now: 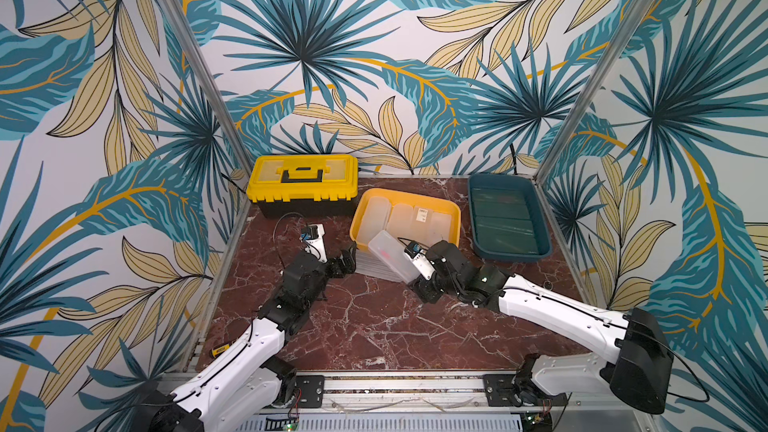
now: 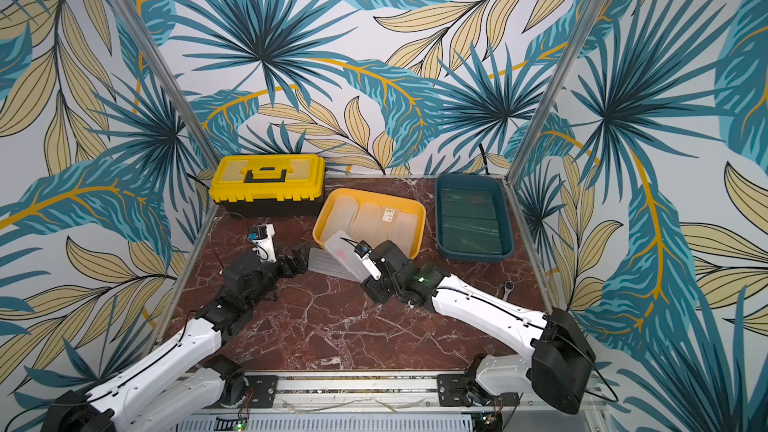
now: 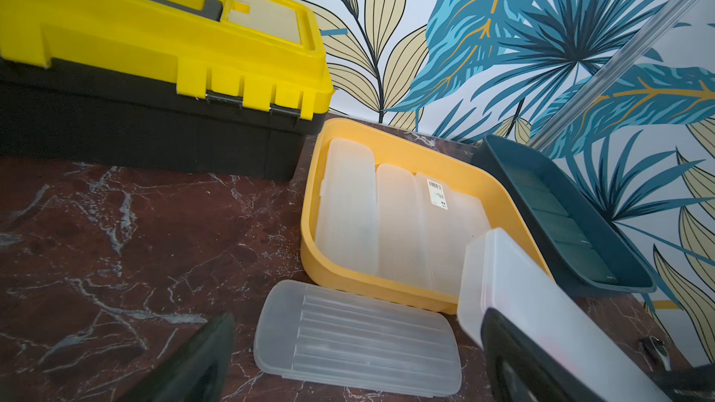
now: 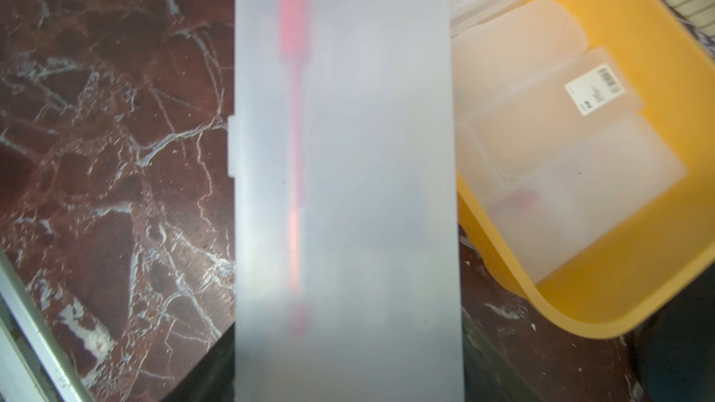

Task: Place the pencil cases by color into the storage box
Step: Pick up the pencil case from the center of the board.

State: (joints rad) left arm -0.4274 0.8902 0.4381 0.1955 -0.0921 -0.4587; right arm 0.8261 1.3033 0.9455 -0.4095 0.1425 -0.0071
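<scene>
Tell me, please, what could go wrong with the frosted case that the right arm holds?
The held frosted pencil case is tilted and gripped at one end, so it might slip. The yellow tray already holds four cases side by side; this one may catch the rim. Another frosted case lies on the table close by and could get knocked.

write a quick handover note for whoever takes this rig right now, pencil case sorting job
Left tool: open, holding nothing, next to the flat frosted case lying on the table in front of the yellow tray.
Right tool: shut on the tilted frosted case, which has something red inside; it is at the yellow tray's front edge.
Done: four frosted cases lie in the yellow tray, one with a barcode sticker; the green cases lie in the dark teal tray.
Left: both loose frosted cases probably go in the yellow tray.
</scene>
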